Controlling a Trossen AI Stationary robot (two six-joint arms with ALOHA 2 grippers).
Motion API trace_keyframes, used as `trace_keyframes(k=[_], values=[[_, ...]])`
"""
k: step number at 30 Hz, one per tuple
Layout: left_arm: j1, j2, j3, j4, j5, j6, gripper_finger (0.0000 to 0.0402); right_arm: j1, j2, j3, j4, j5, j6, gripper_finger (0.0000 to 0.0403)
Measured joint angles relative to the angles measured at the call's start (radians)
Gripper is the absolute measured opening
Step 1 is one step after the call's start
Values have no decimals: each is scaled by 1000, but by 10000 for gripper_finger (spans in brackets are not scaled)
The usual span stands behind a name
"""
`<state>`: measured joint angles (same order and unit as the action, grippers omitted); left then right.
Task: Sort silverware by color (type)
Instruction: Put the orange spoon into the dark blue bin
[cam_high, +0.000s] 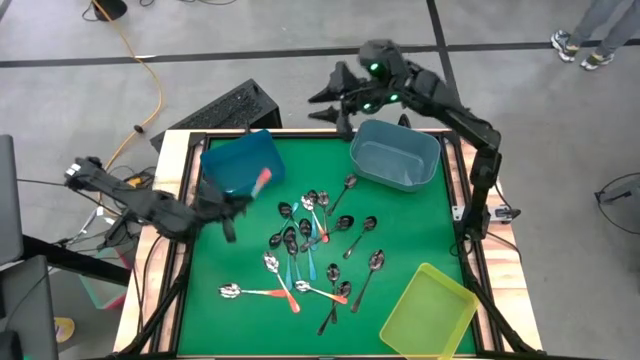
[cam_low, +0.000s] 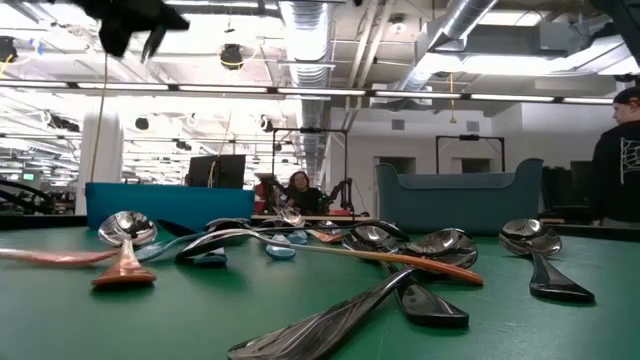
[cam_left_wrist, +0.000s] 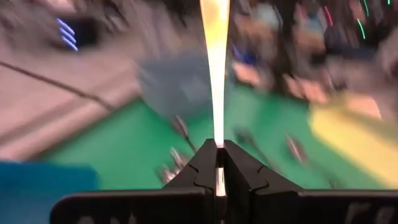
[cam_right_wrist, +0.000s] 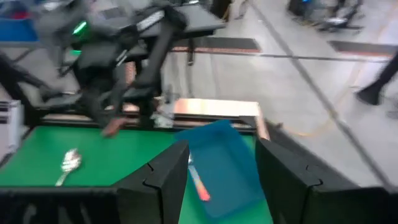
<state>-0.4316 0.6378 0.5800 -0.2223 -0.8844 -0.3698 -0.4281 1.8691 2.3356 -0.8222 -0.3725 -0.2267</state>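
Silverware lies scattered over the middle of the green table: small spoons with shiny bowls and orange-red, light blue or dark metal handles, several crossing or touching one another, the heap reaching from near the grey-blue bin down toward the front edge. One orange-handled spoon is off the table, pinched between the closed fingers of the left gripper, which hangs over the left side of the table, just beside the blue bin at the far left corner. From that arm's own camera the handle stands straight up out of the shut jaws. The right gripper is moving beyond the far edge of the table, behind the grey-blue bin, its fingers spread apart with nothing between them. A yellow-green bin sits at the front right corner. At table height, a person stands at the room's right side beyond the table.
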Motion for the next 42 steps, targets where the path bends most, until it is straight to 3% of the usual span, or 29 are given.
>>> trace_keyframes(k=[3, 10, 20, 33, 42], values=[[0, -82, 0, 104, -49, 135, 0, 41, 40, 0, 61, -7, 16, 200], [10, -171, 1, 266, -13, 320, 0, 123, 153, -1, 203, -70, 25, 200], [143, -185, 1, 339, 235, 386, 0, 193, 251, -2, 518, -261, 174, 200], [363, -62, 0, 479, 519, 412, 0, 213, 249, -1, 600, -257, 230, 269], [466, 24, 0, 548, 662, 380, 0, 219, 249, -1, 601, -254, 229, 275]])
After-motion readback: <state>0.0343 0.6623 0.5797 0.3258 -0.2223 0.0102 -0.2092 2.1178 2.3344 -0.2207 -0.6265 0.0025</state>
